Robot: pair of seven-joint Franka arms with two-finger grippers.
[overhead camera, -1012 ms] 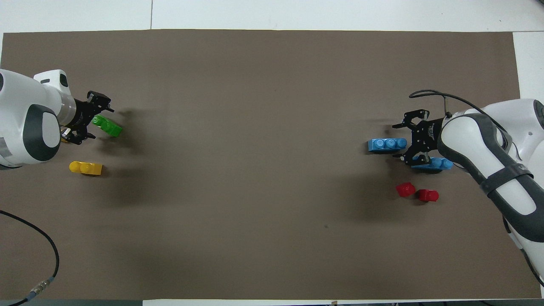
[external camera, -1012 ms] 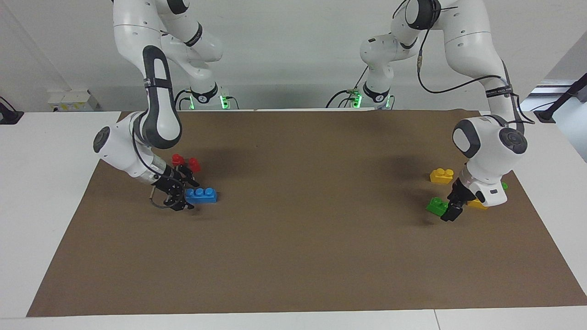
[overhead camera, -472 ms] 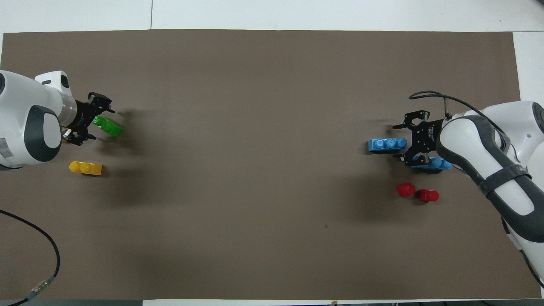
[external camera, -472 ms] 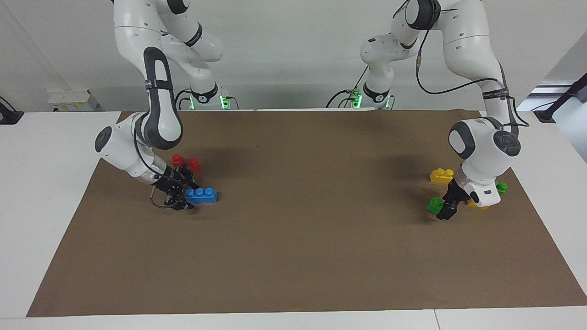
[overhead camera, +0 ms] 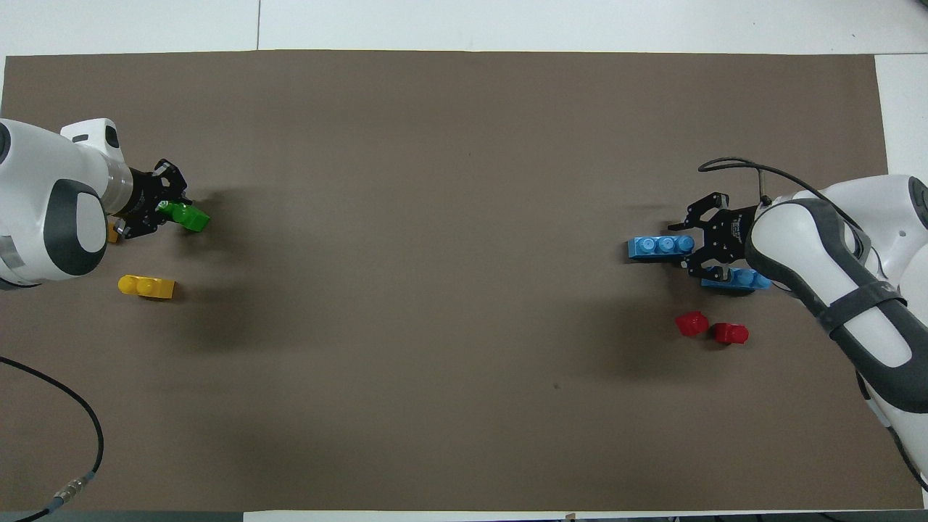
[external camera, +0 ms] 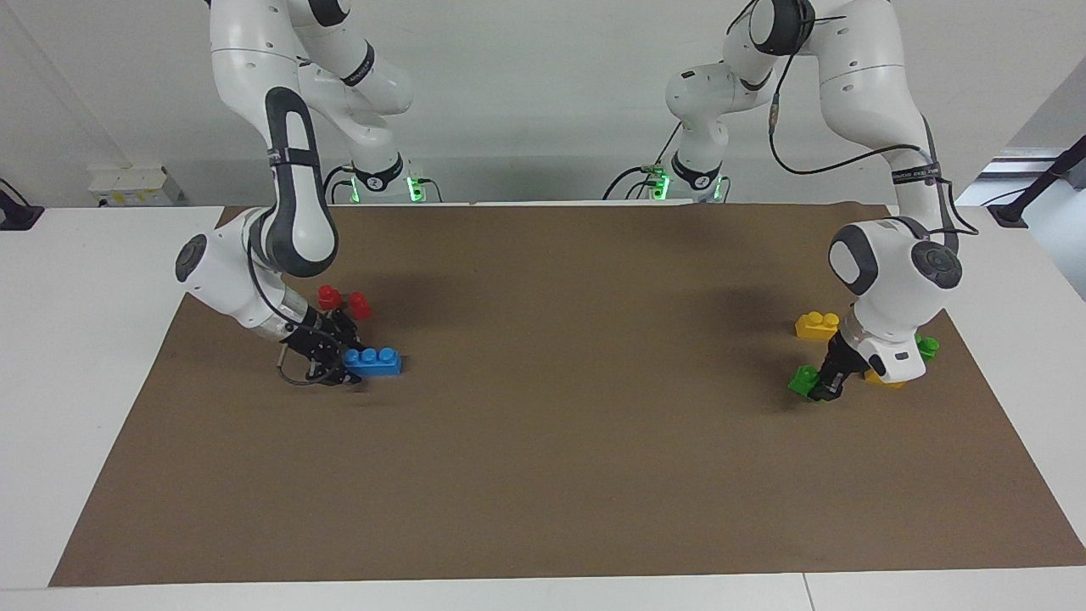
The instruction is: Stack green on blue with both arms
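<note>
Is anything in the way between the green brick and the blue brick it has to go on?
Nothing visible. Only bare brown mat lies between the green brick in the left gripper and the blue brick at the right gripper.

Evenly and brightly lit from above, with only soft, blurred shadows lying on the brown mat [external camera: 543, 475] under each arm and faint ones beside the bricks. Mild sheen on the glossy white arm shells [external camera: 882, 280], no hard glare off the matte mat or the white table [external camera: 76, 339], and a small green glow at the arm bases. Sharp across both views, no motion blur at either wrist, slightly cooler and greyer in tone from overhead, with straight mat edges showing little bending toward the corners.
</note>
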